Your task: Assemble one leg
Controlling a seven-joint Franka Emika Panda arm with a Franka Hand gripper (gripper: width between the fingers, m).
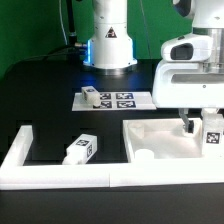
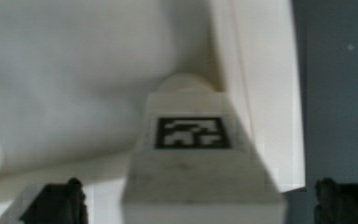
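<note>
Black tabletop beneath; leg [image 2: 197, 140] stood upright in the white panel's [image 1: 160, 140] corner, long axis vertical, centred between wide-spread fingertips [image 2: 55, 200] of gripper [image 2: 197, 203], straddled though seemingly not yet clamped.

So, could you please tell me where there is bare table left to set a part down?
Free: the black patch between the marker board and the white frame, around the loose leg. Crowded: the square panel, where the hand hangs beside another leg.
</note>
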